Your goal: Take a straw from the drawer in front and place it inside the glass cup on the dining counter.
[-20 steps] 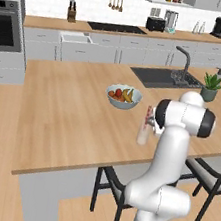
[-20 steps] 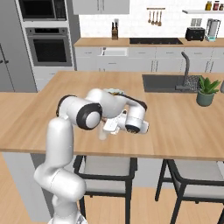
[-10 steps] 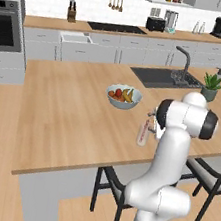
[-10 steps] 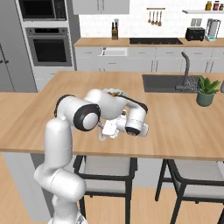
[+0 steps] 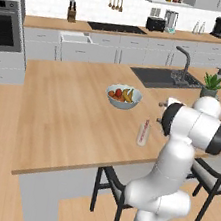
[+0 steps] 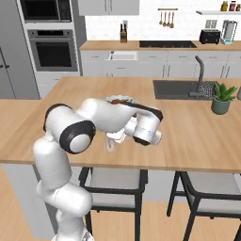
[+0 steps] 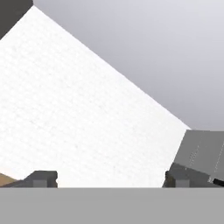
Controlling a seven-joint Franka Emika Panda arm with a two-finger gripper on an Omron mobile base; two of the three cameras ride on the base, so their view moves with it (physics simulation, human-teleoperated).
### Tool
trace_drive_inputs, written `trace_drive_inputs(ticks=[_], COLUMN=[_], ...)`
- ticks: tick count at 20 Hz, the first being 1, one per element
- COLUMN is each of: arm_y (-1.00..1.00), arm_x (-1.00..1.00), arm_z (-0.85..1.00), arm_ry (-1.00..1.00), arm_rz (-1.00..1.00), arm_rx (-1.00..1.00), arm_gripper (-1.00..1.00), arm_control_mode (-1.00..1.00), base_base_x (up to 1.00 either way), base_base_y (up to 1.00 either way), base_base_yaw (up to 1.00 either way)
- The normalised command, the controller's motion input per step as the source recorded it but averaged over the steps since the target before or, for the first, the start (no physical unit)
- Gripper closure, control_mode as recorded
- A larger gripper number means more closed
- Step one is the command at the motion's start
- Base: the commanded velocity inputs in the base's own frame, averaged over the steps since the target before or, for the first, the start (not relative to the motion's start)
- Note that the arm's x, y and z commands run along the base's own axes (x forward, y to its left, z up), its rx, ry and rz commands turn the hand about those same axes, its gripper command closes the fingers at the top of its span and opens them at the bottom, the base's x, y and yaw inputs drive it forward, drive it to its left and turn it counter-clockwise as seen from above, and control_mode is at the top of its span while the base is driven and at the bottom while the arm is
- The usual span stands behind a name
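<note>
Left base view: one glass cup (image 5: 143,133), one straw (image 5: 146,126) inside.

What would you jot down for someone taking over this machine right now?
Pincer: open, holding nothing, its tips wide apart in the hand view.
Glass cup: upright on the dining counter, near the front edge, in front of the fruit bowl.
Straw: standing inside the glass cup.
Done: straw placed in the cup, by the look of it.
Left: probably just drawing the arm clear without tipping the cup.

At frame centre, the straw (image 5: 146,126) stands in the glass cup (image 5: 143,135) on the table (image 5: 66,115), lower right of the fruit bowl (image 5: 123,96).
</note>
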Motion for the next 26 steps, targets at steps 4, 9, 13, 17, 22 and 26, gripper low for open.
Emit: trace_drive_inputs(ticks=[4, 9, 13, 17, 22, 26], arm_y=[0.59, 0.91, 1.0, 1.0, 0.82, 0.4], arm_x=[-1.0, -0.82, -0.51, -0.21, -0.03, 0.0], arm_z=[0.08, -0.03, -0.28, -0.25, -0.27, -0.17], arm_ry=[-0.16, -0.22, -0.31, -0.21, -0.19, -0.23], arm_rz=[-0.21, -0.07, -0.03, -0.05, -0.03, 0.0], arm_rx=[-0.86, -1.0, -1.0, -0.83, -0.55, -0.24], arm_gripper=[-1.0, -1.0, -1.0, -1.0, -1.0, -1.0], arm_control_mode=[-1.0, -1.0, -1.0, -1.0, -1.0, -1.0], base_base_x=[0.0, 0.0, 0.0, 0.0, 0.0, 0.0], base_base_y=[0.0, 0.0, 0.0, 0.0, 0.0, 0.0], base_base_yaw=[0.0, 0.0, 0.0, 0.0, 0.0, 0.0])
